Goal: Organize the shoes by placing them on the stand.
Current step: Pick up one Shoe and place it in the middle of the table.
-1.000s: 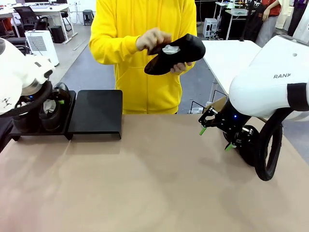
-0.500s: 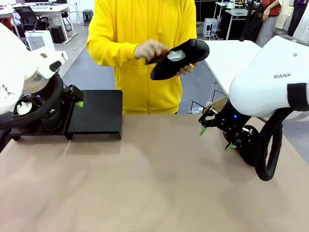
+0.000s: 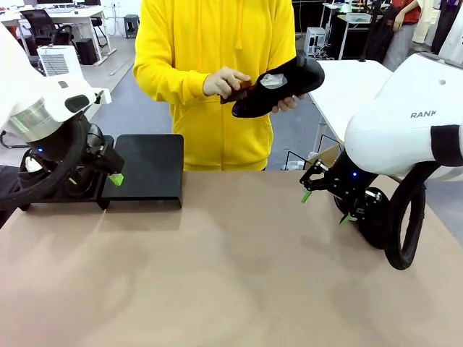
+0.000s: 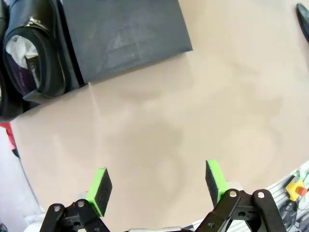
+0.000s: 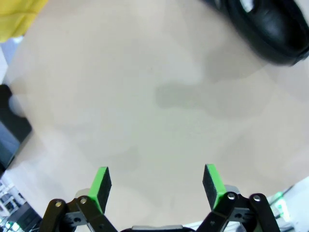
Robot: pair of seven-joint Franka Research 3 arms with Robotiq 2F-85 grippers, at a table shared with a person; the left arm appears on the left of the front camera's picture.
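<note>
Shoe point(image 3: 278, 85) held by person point(image 3: 210, 43) beyond far edge of table point(image 3: 231, 275).
Left gripper point(image 4: 157, 186) and right gripper point(image 5: 155, 186) stood spread wide, grasping nothing.

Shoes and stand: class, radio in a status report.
Left gripper open, empty, beside stand. Right gripper open, empty. One shoe in person's hands; two shoes on stand's left platform. Nothing blocking right platform.

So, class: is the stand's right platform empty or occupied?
Empty: right platform shows a bare top; shoes sit on the left platform.

Shoes point(image 4: 30, 60) on stand point(image 3: 145, 166), far left
</note>
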